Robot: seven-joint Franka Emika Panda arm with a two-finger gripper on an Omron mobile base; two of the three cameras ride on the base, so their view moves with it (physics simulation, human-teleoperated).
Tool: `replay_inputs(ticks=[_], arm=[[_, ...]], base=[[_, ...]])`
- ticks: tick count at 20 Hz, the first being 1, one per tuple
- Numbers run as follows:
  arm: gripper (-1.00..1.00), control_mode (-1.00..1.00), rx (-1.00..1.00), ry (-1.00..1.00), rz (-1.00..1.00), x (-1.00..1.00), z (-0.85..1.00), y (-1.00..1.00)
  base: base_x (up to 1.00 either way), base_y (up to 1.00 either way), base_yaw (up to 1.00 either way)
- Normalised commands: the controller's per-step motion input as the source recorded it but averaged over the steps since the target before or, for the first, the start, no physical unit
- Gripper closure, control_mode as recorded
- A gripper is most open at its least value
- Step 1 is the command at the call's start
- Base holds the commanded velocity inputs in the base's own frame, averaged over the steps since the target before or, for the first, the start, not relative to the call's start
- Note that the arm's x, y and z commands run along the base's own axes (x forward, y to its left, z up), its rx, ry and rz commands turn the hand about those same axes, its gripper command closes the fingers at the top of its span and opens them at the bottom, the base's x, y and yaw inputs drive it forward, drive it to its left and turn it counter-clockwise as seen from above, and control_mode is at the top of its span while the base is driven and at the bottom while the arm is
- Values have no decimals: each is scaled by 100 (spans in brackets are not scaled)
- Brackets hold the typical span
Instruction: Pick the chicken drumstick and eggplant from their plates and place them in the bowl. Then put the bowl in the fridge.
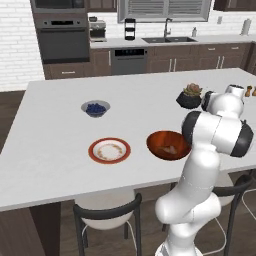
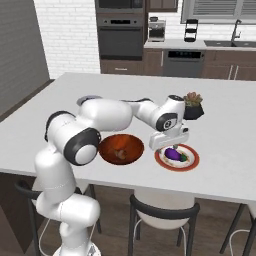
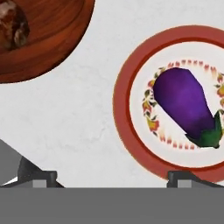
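The reddish-brown bowl (image 1: 168, 145) (image 2: 121, 149) (image 3: 48, 39) sits near the counter's front edge. The chicken drumstick (image 1: 167, 149) (image 2: 119, 154) (image 3: 11, 26) lies inside it. Right of the bowl, a red-rimmed plate (image 2: 192, 162) (image 3: 122, 109) carries the dark-purple eggplant (image 2: 173, 153) (image 3: 186, 107). My gripper (image 2: 169, 145) (image 3: 111, 177) hovers just above this plate, open and holding nothing, its fingertips (image 3: 37, 177) set wide apart. It is centred over the plate's bowl-side rim, with the eggplant off to one side. A second red-rimmed plate (image 1: 95, 152) left of the bowl holds no food. A tall grey surface (image 2: 20, 50) stands at far left; I cannot tell whether it is the fridge.
A small grey bowl of blue berries (image 1: 95, 108) sits behind the left plate. A potted plant (image 1: 189, 96) (image 2: 192, 106) stands behind the eggplant plate, with small shakers (image 1: 250, 91) beyond it. Stools (image 1: 107, 210) (image 2: 165, 210) are tucked under the counter's front edge.
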Motion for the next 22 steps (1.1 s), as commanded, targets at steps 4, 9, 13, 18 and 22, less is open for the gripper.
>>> replay_inputs(ticks=[4,9,13,18,22], arm=[[-100,-100,0,0,2,74,-9,0],[-100,-100,0,0,0,52,-22,0],[-100,-100,0,1,0,28,-37,-13],[-100,-100,0,0,0,15,-40,-13],[-100,-100,-1,0,0,34,-23,-8]], base=[[0,0,0],[0,0,0],[0,0,0],[0,0,0],[0,0,0]])
